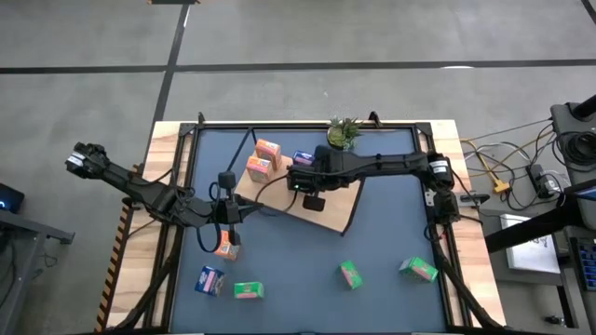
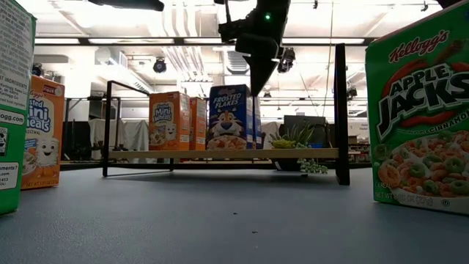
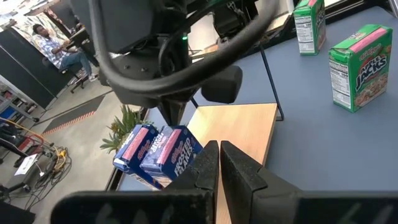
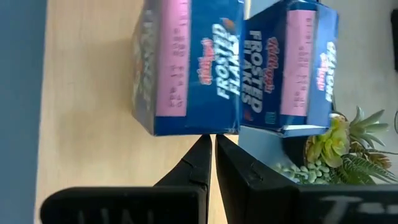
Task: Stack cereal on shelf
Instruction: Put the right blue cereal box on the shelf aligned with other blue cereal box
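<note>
The two Frosted Flakes boxes (image 4: 236, 68) are stood side by side on the shelf (image 1: 331, 207) beside the orange-red boxes (image 1: 263, 160) (grouped by colour, it is judged), while the right end effector (image 4: 212, 144), fingers narrowed and empty, is held just before them, the left end effector (image 3: 219, 155) likewise closed on nothing

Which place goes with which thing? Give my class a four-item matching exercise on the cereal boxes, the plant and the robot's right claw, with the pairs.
Things
1. Frosted Flakes boxes
2. Apple Jacks boxes
3. plant
4. right claw

Places
A. hanging above the shelf, shut and empty
B. standing on the shelf
C. on the front part of the blue tabletop, well away from the shelf
D. at the table's back edge, just off the shelf's far corner

Pairs: 1-B, 2-C, 3-D, 4-A

Not used: the left claw, which is over the left side of the tabletop.
</note>
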Controlling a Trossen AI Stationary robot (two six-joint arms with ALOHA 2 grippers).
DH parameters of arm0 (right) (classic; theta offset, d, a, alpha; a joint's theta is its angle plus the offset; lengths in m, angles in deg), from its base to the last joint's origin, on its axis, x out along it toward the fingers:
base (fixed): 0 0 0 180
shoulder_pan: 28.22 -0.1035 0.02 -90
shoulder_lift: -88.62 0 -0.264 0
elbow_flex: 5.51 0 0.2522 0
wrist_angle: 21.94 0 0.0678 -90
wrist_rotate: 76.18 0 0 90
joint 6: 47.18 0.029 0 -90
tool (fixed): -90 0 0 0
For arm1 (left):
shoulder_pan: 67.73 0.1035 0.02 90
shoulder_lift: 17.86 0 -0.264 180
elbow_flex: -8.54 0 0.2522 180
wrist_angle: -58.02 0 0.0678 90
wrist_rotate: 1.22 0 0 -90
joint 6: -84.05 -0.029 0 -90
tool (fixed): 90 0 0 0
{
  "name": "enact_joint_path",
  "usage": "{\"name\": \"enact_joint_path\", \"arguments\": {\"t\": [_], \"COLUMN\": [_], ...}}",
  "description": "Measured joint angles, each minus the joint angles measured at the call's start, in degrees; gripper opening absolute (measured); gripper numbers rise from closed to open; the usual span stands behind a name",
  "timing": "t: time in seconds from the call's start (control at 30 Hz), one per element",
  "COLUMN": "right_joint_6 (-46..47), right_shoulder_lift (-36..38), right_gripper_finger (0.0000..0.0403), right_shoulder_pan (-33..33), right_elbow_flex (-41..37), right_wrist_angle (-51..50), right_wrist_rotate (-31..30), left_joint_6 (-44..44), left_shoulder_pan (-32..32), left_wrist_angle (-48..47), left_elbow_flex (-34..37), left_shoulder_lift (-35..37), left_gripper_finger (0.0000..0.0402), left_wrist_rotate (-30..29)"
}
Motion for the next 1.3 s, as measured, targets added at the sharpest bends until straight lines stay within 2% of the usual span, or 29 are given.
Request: {"name": "enact_joint_path", "arguments": {"t": [0.3, 0.47, 1.3], "right_joint_6": [0.57, 1.57, 1.46], "right_shoulder_lift": [0.0, 0.0, 0.0], "right_gripper_finger": [0.0013, 0.0013, 0.0013], "right_shoulder_pan": [0.15, 0.13, -1.05], "right_elbow_flex": [0.0, 0.02, 0.16], "right_wrist_angle": [0.02, 0.46, 1.45], "right_wrist_rotate": [0.4, 4.84, 5.13], "left_joint_6": [0.0, -0.02, -0.02], "left_shoulder_pan": [0.0, 0.0, 0.0], "left_wrist_angle": [-0.13, -0.15, -0.15], "left_elbow_flex": [0.0, 0.0, 0.0], "left_shoulder_lift": [0.0, 0.0, 0.0], "left_gripper_finger": [0.0, 0.0, 0.0], "left_wrist_rotate": [0.0, 0.0, 0.0]}}
